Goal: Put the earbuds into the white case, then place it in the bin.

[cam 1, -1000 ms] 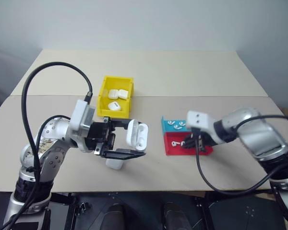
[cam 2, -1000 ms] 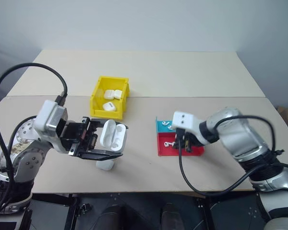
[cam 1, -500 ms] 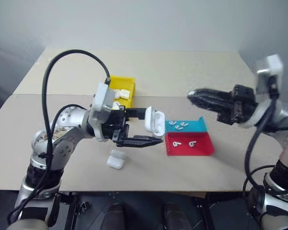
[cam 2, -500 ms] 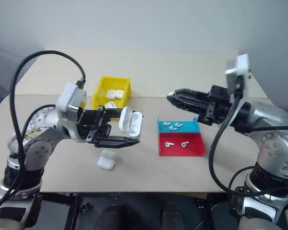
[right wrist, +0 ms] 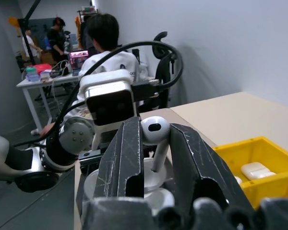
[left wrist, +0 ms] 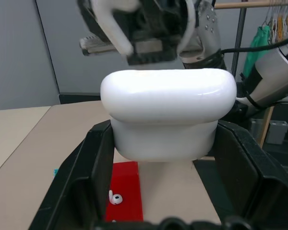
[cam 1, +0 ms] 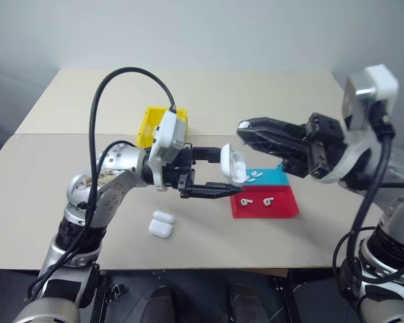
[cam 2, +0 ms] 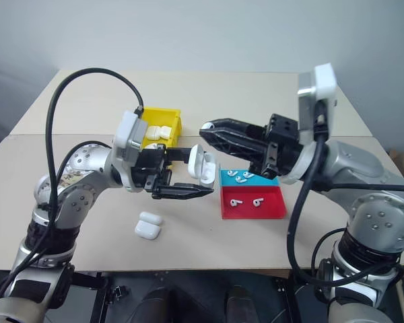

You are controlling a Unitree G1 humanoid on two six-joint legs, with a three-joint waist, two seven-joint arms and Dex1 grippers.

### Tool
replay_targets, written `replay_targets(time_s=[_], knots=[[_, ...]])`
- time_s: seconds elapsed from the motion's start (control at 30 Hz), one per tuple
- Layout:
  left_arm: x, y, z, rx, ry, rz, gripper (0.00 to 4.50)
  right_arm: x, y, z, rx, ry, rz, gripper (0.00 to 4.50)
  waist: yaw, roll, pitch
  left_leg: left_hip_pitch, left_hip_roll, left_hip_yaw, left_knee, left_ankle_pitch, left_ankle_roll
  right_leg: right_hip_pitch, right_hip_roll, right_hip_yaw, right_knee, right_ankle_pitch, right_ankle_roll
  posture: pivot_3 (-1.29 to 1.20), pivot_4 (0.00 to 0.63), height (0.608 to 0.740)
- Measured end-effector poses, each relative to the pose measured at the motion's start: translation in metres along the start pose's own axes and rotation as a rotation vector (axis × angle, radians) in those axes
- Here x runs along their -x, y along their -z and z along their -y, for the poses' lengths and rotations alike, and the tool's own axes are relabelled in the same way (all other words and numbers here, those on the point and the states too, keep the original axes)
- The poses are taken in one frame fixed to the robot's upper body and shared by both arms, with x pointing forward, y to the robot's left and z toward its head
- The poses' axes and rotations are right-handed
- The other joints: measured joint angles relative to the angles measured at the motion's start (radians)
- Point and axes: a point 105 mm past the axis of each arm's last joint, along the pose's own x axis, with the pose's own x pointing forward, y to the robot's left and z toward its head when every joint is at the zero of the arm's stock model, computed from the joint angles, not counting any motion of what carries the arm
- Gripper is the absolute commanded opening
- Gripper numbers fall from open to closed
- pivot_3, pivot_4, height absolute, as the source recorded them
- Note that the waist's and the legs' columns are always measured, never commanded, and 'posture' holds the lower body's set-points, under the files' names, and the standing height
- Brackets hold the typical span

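Two robot arms meet above a beige table, bringing a glossy white earbud to an open glossy white case.

Head views: left gripper (cam 1: 219,176) clamps the case (cam 1: 231,163) beside the right gripper (cam 2: 212,131), near the yellow plastic bin (cam 2: 163,125). Right wrist view: narrow fingers (right wrist: 129,153) pinch the earbud (right wrist: 155,129) above the case.

Yellow bin (cam 1: 150,123) half hidden behind the left arm; the cases inside it mostly covered. White case (left wrist: 168,112) blocks the middle of the left wrist view; the tray (left wrist: 126,189) under it is cut by the fingers (left wrist: 81,177) and the bottom edge. Earbud (right wrist: 155,134) stem runs down between the right fingers (right wrist: 127,153), its tip in view. From the head views that earbud can't be made out. Earbuds in the tray (cam 1: 256,176) are too small to count surely. People behind in the right wrist view (right wrist: 105,40) are partly hidden.
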Motion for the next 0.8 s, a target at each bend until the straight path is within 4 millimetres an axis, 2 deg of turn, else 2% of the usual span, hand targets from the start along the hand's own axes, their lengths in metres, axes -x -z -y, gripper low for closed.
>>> replay_targets(time_s=[0.17,0.8], knots=[[0.001,0.000,-0.002,-0.014,0.000,0.000,2.78,0.000,0.009,0.002,0.012,0.023,-0.031,0.63,0.000,0.000,0.000,0.000,0.000,0.000,0.000,0.000,0.000,0.000,0.000,0.000,0.000,0.000,0.000,0.00,0.150,0.740],[0.005,-0.001,-0.004,-0.015,0.015,0.006,2.78,-0.004,0.017,0.004,0.080,0.047,-0.037,0.63,0.000,0.000,0.000,0.000,0.000,0.000,0.000,0.000,0.000,0.000,0.000,0.000,0.000,0.000,0.000,0.00,0.150,0.740]])
